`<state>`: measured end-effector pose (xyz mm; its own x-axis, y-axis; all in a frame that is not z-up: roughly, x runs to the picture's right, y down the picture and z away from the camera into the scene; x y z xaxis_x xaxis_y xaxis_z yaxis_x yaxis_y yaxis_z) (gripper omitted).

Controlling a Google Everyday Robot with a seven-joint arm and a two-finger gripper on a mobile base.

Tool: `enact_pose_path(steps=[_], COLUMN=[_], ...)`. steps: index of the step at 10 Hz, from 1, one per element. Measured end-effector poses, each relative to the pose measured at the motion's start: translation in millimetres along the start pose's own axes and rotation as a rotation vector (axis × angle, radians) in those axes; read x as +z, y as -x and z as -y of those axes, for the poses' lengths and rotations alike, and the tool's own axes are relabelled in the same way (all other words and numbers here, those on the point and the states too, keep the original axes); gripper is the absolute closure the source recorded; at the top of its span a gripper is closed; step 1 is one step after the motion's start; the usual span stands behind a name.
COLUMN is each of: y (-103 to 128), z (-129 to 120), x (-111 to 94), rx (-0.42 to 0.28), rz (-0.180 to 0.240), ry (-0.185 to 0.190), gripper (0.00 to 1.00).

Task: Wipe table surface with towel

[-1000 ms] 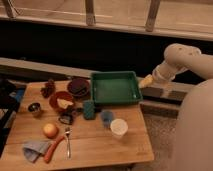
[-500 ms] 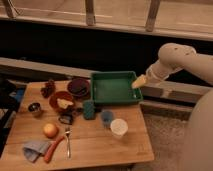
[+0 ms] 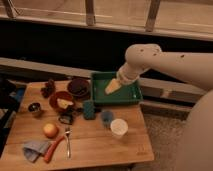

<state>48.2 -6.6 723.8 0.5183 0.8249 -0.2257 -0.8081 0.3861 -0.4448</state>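
Hovering over the green plastic tray [image 3: 130, 91], my pale gripper [image 3: 112, 86] sits well apart from the towel.
I see the blue-grey cloth towel [image 3: 34, 149] lying crumpled at the near left corner of the wooden desk [image 3: 95, 147]. My white arm [image 3: 175, 62] reaches in from the right and bends down-left toward the tray. Whether the gripper is open or closed I cannot tell.

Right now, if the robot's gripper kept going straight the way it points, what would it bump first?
Probably the green tray: the gripper hangs over it, pointing down toward its floor. Depth is unclear, so I can't be sure.
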Motion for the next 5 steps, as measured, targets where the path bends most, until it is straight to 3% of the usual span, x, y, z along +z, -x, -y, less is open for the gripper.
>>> enact_pose_path(steps=[3,5], y=[12.7,12.6], z=[-90.4,-95.3], x=[20.1,20.5], rx=[-0.173,-0.185], rz=[-0.042,-0.045], ry=[0.081,0.087], gripper=[0.2,0.2])
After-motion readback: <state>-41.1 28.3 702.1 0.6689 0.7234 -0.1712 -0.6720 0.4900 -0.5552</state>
